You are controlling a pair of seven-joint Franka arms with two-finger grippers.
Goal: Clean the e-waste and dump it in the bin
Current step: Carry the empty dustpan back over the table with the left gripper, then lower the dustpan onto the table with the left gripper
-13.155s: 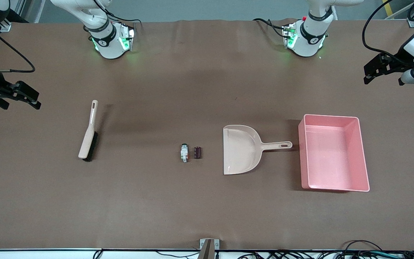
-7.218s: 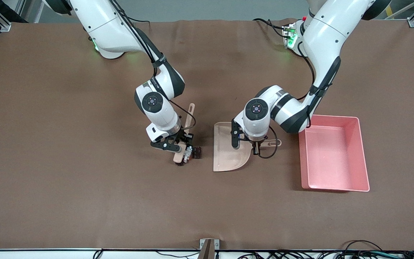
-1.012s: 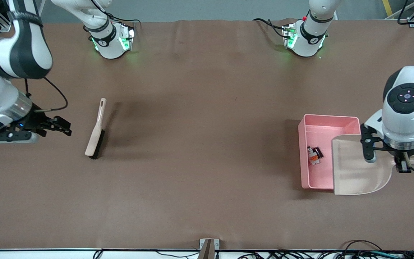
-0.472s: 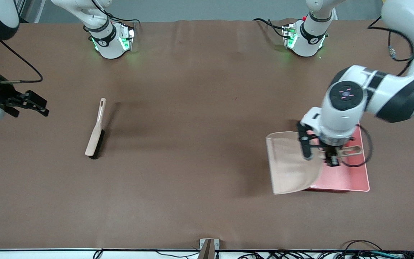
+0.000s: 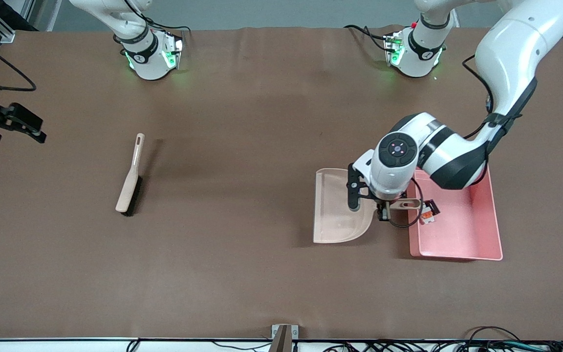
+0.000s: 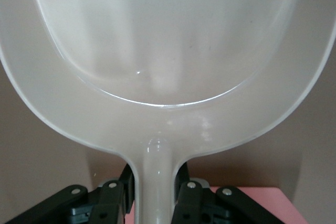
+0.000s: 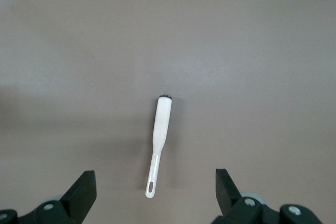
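Two e-waste (image 5: pixel 428 211) parts in bin (image 5: pixel 477 244) | left gripper (image 5: pixel 383 208) clamps dustpan (image 5: pixel 336 208) handle | right gripper (image 5: pixel 12 128) spread wide, waiting above table edge

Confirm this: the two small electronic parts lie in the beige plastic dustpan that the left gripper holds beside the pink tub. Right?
Not quite. The two small electronic parts lie in the pink tub, as the front view shows; the beige plastic dustpan in the left gripper is empty.

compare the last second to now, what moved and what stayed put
The left gripper, shut on the dustpan, has carried it from over the bin to beside it, toward the right arm's end. The open right gripper has drawn back from the brush. The e-waste, bin and brush stayed put.
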